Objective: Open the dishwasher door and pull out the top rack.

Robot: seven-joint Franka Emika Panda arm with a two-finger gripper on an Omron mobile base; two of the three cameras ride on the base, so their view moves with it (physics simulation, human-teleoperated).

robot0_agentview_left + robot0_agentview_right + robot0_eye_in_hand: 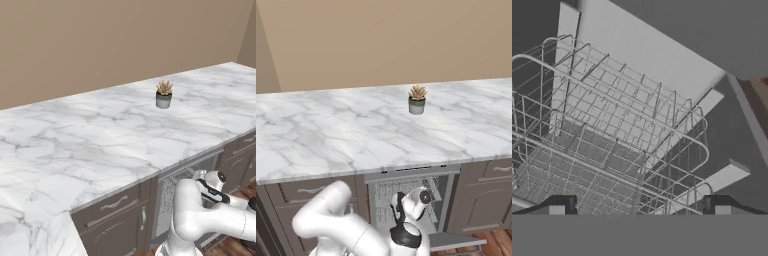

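Observation:
The dishwasher door (457,241) lies folded down flat, low at the right of the right base view, and the cavity under the counter is open. Inside it the top rack (612,105) shows close up in the hand view as a pale wire grid basket with thin upright tines; it also shows in the opening as the top rack (385,196). My gripper (640,207) is open, its two dark fingertips (562,206) spread wide just in front of the rack's front rim, with nothing between them. The hand (417,200) hangs at the mouth of the cavity.
A small potted plant (416,100) stands on the marble counter (331,135) above the dishwasher. Brown cabinet doors and drawers (491,195) flank the opening on both sides. My own arm (200,220) crosses low in front of the cabinets.

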